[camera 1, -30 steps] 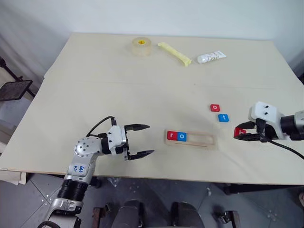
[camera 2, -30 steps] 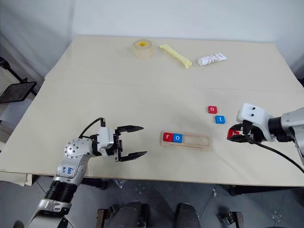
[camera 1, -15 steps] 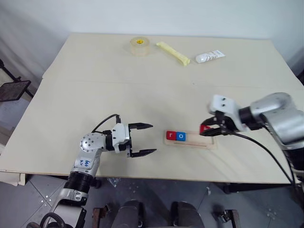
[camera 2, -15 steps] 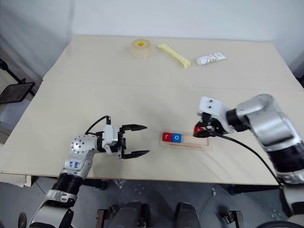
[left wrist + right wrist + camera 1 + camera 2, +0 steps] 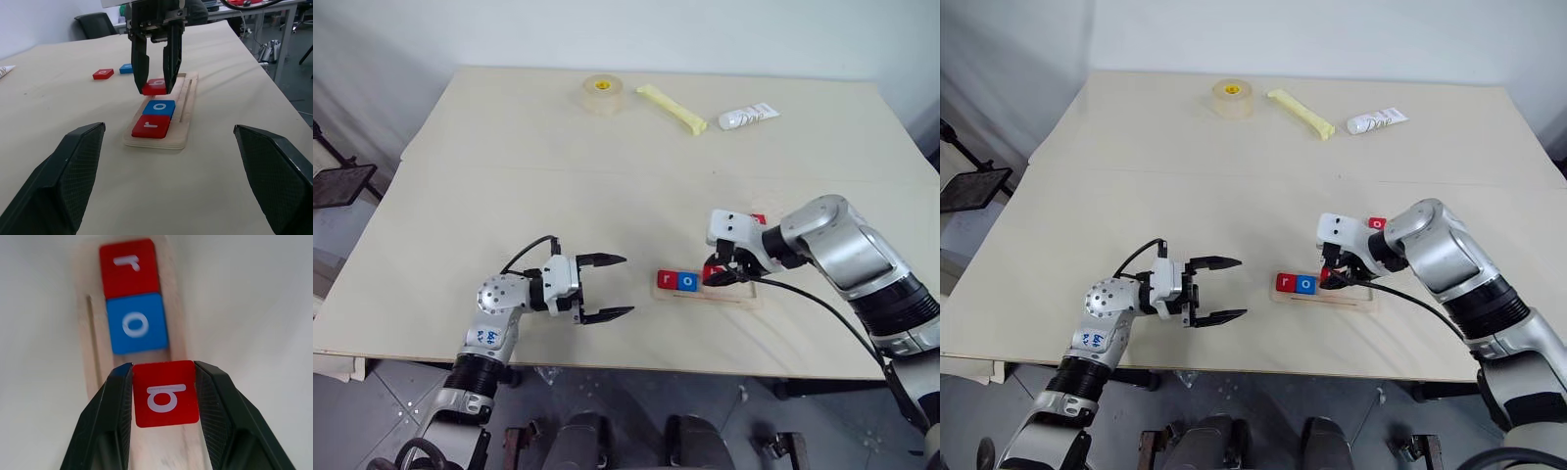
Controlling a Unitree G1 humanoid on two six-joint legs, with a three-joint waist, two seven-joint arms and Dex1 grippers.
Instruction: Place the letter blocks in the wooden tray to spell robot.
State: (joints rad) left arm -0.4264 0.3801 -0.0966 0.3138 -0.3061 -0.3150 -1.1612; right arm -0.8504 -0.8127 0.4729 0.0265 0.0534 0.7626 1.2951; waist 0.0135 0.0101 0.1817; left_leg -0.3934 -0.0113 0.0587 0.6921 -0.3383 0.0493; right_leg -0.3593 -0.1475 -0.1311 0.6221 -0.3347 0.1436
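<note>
Right pincer [image 5: 165, 401] arrived over tray [image 5: 188, 105], red b [image 5: 166, 394] clamped, tray's far end in view

tape roll [image 5: 602, 94] – yellow stick [image 5: 673, 110] – tube [image 5: 749, 117]

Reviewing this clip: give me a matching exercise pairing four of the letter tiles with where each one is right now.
Tiles:
1. red r tile
2. blue o tile
3. red b tile
4. red o tile

Places:
A. gripped by the right gripper above the wooden tray
B. on the bare table beyond the tray
C. at the tray's end
D. second in the tray

Pairs: 1-C, 2-D, 3-A, 4-B
</note>
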